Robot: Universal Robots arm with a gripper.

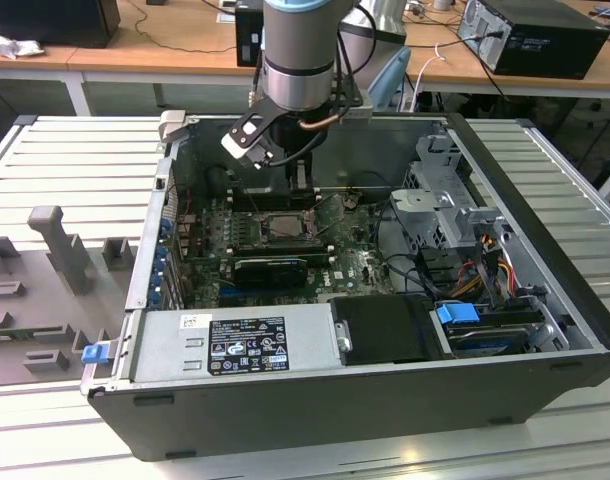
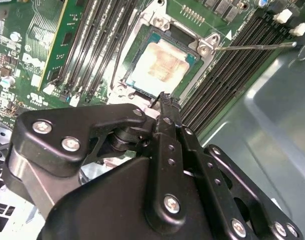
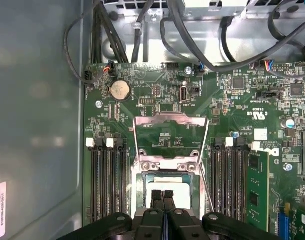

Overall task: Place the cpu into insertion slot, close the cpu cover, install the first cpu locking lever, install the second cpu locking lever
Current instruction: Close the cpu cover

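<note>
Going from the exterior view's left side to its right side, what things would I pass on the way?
Tall grey post → blue clip → insertion slot → silver drive cage.

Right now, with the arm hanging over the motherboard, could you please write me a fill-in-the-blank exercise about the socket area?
1. The insertion slot holds the ____.
2. The cpu cover stands ____, not folded down over the slot.
3. The gripper is close above the slot with its fingers ____, gripping nothing.

Missing words: cpu; open; shut.
</note>
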